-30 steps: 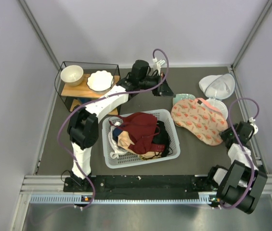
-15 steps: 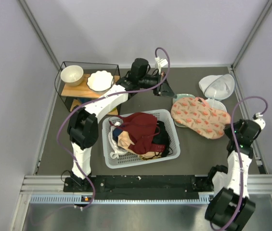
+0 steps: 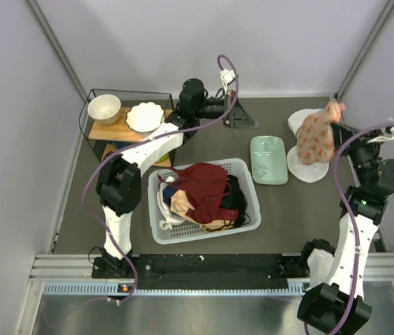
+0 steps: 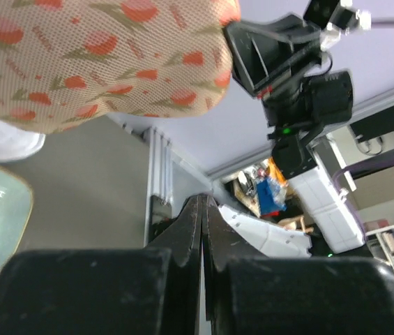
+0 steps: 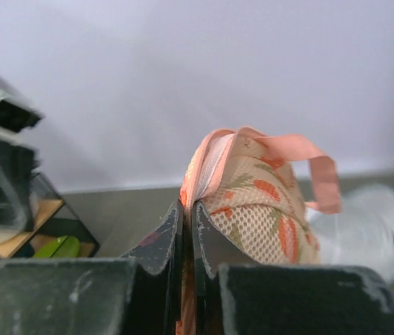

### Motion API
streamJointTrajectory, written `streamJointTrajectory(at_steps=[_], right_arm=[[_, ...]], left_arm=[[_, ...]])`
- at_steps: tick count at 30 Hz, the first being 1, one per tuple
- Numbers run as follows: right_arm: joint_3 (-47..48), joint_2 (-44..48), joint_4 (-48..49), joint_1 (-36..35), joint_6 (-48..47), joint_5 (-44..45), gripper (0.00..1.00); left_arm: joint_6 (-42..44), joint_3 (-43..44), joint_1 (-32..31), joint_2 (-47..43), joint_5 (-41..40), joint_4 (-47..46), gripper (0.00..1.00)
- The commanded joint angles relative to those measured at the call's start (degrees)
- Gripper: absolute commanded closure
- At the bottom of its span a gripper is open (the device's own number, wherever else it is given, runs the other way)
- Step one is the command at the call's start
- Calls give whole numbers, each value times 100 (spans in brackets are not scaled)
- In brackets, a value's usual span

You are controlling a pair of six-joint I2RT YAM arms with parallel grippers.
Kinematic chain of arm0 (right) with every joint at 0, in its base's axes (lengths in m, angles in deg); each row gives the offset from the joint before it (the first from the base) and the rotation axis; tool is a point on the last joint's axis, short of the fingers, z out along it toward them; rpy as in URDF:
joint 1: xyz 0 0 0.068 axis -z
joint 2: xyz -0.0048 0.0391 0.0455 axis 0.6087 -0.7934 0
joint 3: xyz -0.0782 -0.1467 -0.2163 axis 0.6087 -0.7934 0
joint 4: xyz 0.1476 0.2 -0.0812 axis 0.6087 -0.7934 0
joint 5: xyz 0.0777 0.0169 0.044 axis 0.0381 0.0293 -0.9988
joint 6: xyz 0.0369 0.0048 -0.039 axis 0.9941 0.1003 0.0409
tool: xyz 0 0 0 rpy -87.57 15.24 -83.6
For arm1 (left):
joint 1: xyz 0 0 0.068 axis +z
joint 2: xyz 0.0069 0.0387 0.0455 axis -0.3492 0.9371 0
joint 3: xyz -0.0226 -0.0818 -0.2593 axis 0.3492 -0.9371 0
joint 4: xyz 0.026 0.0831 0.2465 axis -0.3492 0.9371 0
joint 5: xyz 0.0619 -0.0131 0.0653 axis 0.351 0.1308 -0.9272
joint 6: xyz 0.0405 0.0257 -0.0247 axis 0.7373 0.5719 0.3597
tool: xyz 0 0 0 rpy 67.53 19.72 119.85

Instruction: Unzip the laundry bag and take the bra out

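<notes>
Left end effector (image 4: 202, 206): fully closed, its two fingers pressed together with nothing between them. It is at the far middle of the table (image 3: 92, 209), well apart from the bag.
Right end effector (image 5: 188, 209): closed on the laundry bag (image 3: 316, 139). The fingers pinch the upper edge of the fabric, just beside the pale zipper band and the pink loop.
Laundry bag: it hangs in the air from the right end effector at the far right side. It droops down above the white rounded pieces (image 3: 307, 167) that lie on the table. I cannot tell whether the zipper is open.
Mint-green tray (image 3: 268, 160): flat on the table, between the basket and the white pieces.
Basket (image 3: 156, 227): near the middle of the table, filled with a dark red garment (image 3: 200, 185), a black one and some pale ones.
Wire rack (image 3: 113, 131): at the far left, carrying two white bowls (image 3: 144, 117) on a wooden shelf.
</notes>
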Motion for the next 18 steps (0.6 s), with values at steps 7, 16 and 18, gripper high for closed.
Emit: streamJointTrajectory(at_steps=[7, 16, 18], right_arm=[[951, -189, 2099, -673, -1439, -3117, 100], [1523, -4, -1384, -1245, -4237, -3478, 100], [1531, 84, -1435, -1289, -4280, -3522, 100]], left_arm=[[-2886, 253, 398, -53, -1, -3029, 100], [-3176, 272, 486, -193, -309, -2825, 100], [-3334, -18, 469, -342, -336, -2965, 100]])
